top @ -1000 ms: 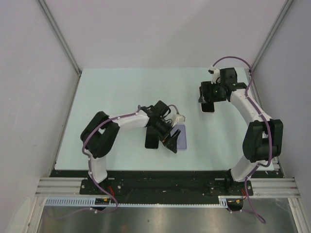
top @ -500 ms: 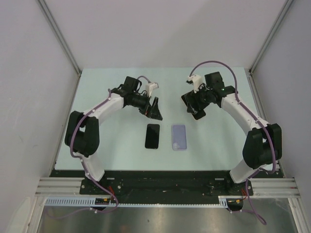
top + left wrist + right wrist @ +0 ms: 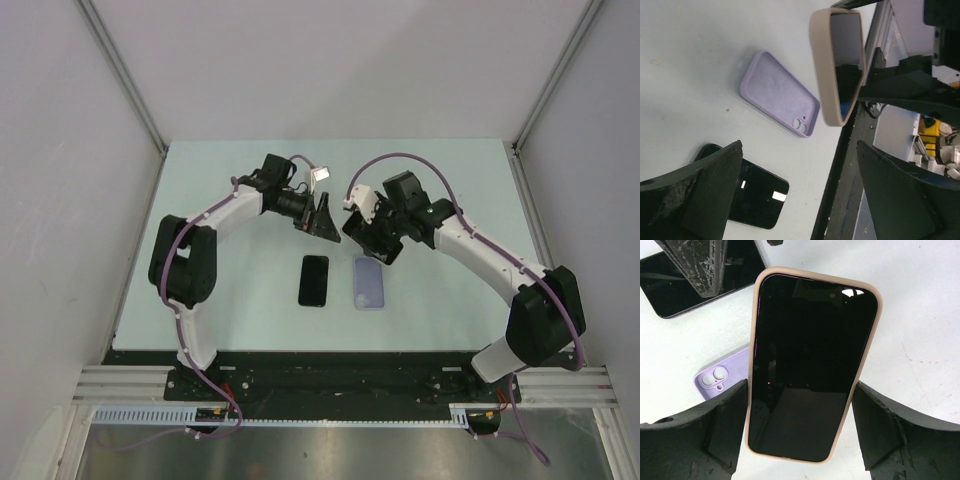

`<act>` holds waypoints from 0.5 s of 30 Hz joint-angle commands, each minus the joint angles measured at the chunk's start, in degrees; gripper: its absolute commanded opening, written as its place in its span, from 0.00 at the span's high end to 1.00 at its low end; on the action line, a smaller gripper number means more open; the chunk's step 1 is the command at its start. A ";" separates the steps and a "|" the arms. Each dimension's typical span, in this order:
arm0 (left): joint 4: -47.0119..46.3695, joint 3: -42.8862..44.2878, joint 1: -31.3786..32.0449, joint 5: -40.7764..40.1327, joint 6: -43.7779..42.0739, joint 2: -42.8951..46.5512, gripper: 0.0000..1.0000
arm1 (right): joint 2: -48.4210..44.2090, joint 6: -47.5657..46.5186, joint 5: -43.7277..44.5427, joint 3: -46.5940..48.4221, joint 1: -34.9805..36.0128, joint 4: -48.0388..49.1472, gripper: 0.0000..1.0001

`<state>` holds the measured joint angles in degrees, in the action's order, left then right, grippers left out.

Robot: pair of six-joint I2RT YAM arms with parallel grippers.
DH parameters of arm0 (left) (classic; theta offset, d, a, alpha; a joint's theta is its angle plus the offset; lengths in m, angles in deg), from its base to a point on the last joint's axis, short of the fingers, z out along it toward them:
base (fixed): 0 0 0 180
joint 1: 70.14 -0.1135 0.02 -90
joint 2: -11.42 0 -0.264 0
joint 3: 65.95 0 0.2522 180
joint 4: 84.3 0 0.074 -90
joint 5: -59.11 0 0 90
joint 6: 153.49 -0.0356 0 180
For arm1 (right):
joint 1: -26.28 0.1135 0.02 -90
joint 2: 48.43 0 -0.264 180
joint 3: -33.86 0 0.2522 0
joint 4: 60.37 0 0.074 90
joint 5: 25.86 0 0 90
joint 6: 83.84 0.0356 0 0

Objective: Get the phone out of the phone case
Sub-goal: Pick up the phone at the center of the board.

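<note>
Our right gripper (image 3: 801,405) clamps the phone (image 3: 812,365), in its beige case (image 3: 821,65), above the table (image 3: 220,190); our left gripper (image 3: 799,150), wide open and empty, faces it; a lilac case (image 3: 777,92) and black phone (image 3: 757,192) lie below

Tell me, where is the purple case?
In the top view the purple case lies flat on the table, just right of the black phone.

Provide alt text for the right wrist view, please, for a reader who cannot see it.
The right gripper holds a beige-cased phone between its fingers, dark screen facing the camera, above a white table. On the table beneath lie a lilac case, its camera cut-out showing, and a black phone at the upper left.
</note>
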<state>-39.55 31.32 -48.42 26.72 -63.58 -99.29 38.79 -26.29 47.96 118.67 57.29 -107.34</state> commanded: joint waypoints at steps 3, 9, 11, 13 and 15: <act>0.13 3.07 -0.27 7.87 -0.25 -0.81 0.00 | -3.72 -3.94 6.25 -2.05 3.62 7.54 0.50; 0.13 4.30 -0.09 9.28 1.14 -2.75 0.05 | -4.52 -5.96 10.64 -3.72 8.63 11.50 0.50; 0.22 4.47 0.08 10.07 1.50 -3.63 0.07 | -4.25 -6.31 11.78 -3.90 9.86 12.73 0.50; 0.04 4.47 0.34 10.42 1.68 -3.89 0.10 | -3.55 -6.58 12.49 -4.07 10.30 13.69 0.50; 0.13 4.56 0.35 11.56 1.94 -4.24 0.14 | -2.94 -6.66 12.85 -4.16 10.92 14.84 0.50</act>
<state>-39.51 33.55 -48.36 33.45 -61.35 -103.01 37.39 -31.36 57.81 114.06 67.28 -99.67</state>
